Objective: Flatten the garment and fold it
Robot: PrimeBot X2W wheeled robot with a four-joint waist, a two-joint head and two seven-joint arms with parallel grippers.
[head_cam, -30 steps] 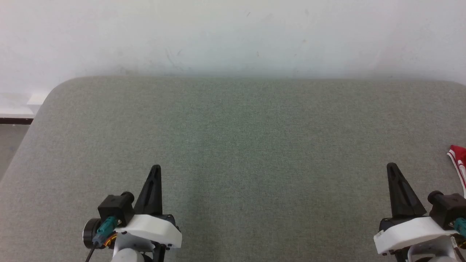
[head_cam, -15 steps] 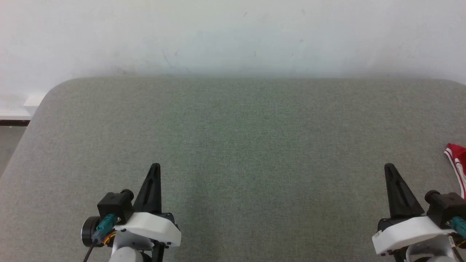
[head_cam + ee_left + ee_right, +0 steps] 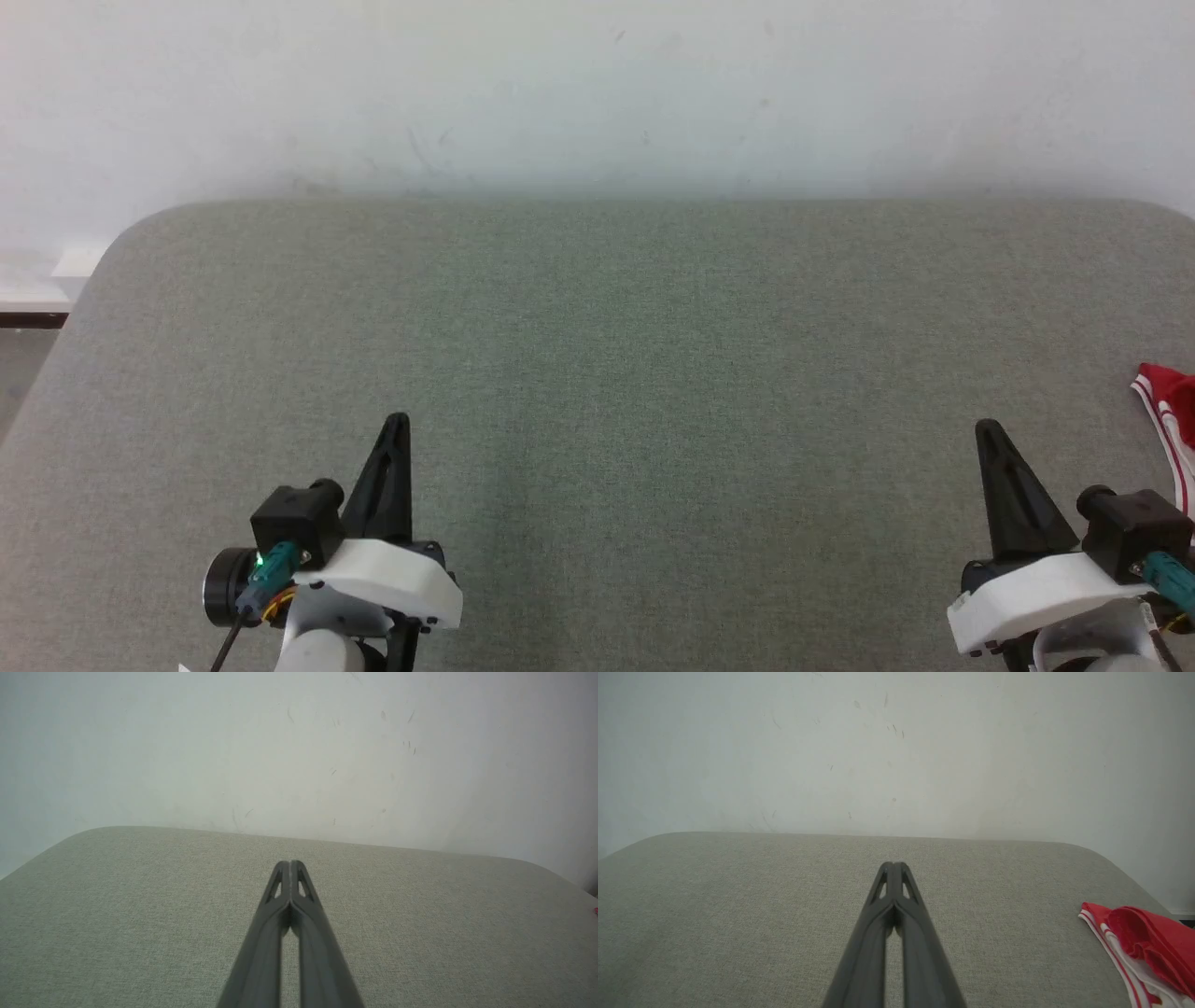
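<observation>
Garment [image 3: 1169, 397] lies, seemingly bunched, at the right edge of the worktop [image 3: 653, 317], just beside your right hand [image 3: 985, 430]; that hand and your left hand [image 3: 399, 425] are both closed, holding nothing.

From here the garment [image 3: 1173, 399] is cut off by the right edge, only a red corner with striped trim visible.
</observation>
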